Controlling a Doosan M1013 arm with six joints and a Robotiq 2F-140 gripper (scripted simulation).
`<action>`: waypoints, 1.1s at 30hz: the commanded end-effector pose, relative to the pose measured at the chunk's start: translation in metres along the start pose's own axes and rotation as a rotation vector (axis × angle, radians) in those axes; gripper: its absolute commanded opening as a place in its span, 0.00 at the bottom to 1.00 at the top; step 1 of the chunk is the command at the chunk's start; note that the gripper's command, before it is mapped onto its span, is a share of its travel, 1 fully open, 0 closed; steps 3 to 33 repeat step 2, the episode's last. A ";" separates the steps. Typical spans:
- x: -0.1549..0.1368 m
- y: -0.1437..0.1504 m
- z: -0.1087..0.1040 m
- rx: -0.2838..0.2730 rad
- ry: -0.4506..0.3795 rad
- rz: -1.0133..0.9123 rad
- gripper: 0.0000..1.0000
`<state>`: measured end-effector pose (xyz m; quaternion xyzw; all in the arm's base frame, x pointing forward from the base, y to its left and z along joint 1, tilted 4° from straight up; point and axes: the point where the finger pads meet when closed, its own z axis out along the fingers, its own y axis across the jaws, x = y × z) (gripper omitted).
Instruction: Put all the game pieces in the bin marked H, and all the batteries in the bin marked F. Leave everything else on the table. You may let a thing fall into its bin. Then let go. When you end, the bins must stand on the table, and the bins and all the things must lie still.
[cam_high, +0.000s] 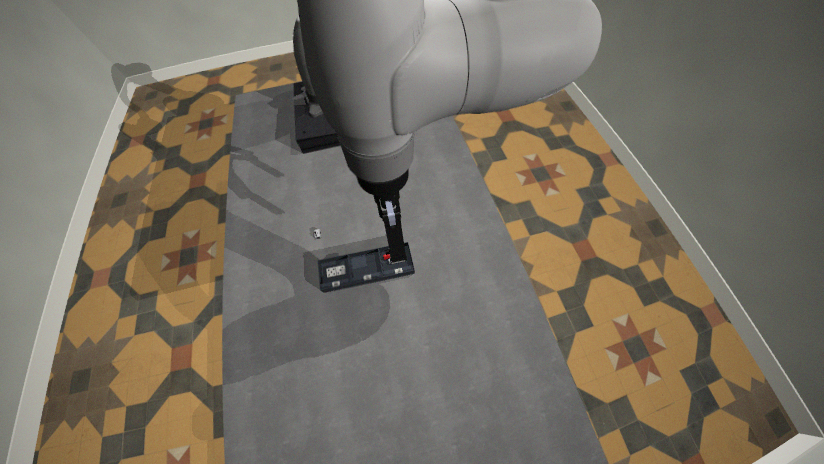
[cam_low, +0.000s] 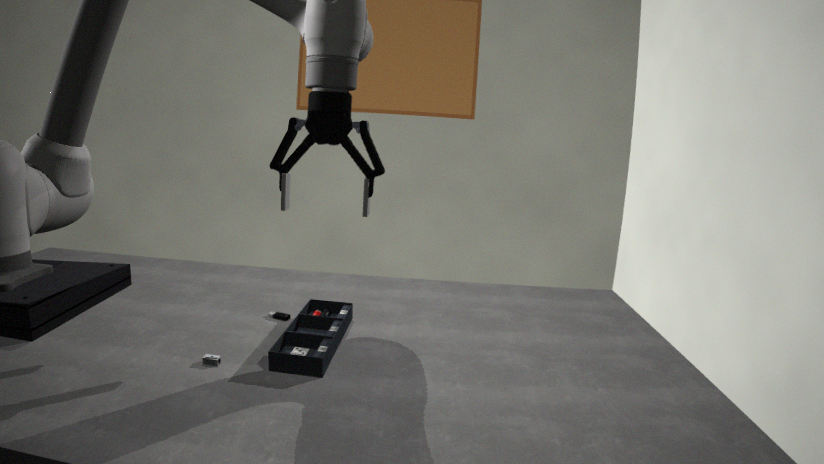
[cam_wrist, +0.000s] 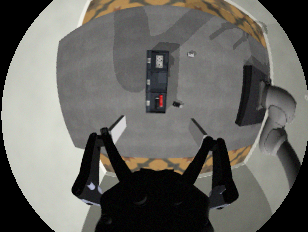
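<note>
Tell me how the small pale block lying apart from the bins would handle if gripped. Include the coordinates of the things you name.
The small pale block (cam_high: 317, 233) (cam_low: 211, 360) (cam_wrist: 191, 54) looks boxy, so it would probably stay stiff when squeezed. Its flat-sided shape suggests sliding rather than rolling if pushed.

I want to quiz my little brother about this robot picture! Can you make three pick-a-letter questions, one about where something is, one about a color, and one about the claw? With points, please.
1. Where is the white dotted piece?
A) in an end compartment
B) in the middle compartment
C) on the floor

2. What color is the bright thing in the other end compartment?
A) green
B) red
C) yellow

3. How is the claw?
A) shut
B) holding the box
C) open

Answers:
1 A: the white dotted piece (cam_high: 335, 270) (cam_low: 299, 351) (cam_wrist: 159, 61) lies there.
2 B: the bright thing (cam_high: 386, 256) (cam_low: 316, 313) (cam_wrist: 161, 101) looks red.
3 C: the claw (cam_low: 325, 213) (cam_wrist: 157, 122) has its fingers wide apart.
</note>
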<state>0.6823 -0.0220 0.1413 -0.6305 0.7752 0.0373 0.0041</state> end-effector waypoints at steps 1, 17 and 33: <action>0.000 0.000 0.000 0.000 0.000 0.000 1.00; 0.000 0.000 0.000 0.000 0.000 0.000 1.00; 0.000 0.000 0.000 0.000 0.000 0.000 1.00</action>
